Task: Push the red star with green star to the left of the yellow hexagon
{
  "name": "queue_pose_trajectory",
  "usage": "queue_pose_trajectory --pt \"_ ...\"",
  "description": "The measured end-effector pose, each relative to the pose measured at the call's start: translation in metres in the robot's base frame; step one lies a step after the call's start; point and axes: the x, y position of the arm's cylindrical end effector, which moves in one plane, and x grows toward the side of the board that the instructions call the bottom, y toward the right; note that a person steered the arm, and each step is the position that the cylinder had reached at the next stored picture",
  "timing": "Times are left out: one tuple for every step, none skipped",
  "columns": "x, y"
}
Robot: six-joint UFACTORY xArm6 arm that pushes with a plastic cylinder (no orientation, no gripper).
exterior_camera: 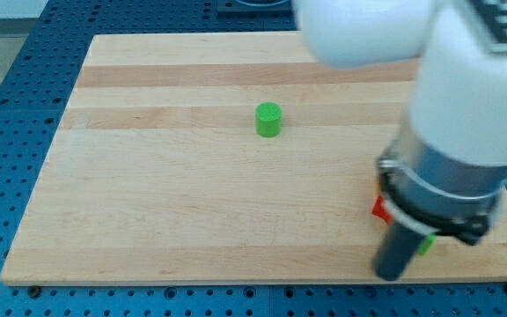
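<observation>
My arm fills the view's right side, and the dark rod comes down at the bottom right, with my tip (389, 274) near the board's lower edge. A red block (379, 209), probably the red star, shows only as a small edge just above and left of the rod. A sliver of a green block (425, 246), probably the green star, peeks out just right of the rod. Both are mostly hidden by the arm. A thin yellow-orange sliver, probably the yellow hexagon, shows at the arm's edge just above the red block.
A green cylinder (268, 120) stands alone near the middle of the wooden board (192, 194). The board lies on a blue perforated table (7, 106). The board's bottom edge runs just below my tip.
</observation>
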Motion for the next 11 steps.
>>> queue_pose_trajectory --pt "0.001 0.038" --pt "0.001 0.051" --pt "-0.005 0.100" --pt "-0.017 0.089" --pt "-0.020 0.054" --pt "-0.023 0.038" --pt "-0.023 0.010" --pt "-0.032 0.000" --pt "-0.038 0.000" --pt "-0.039 -0.001" --pt "-0.036 -0.001"
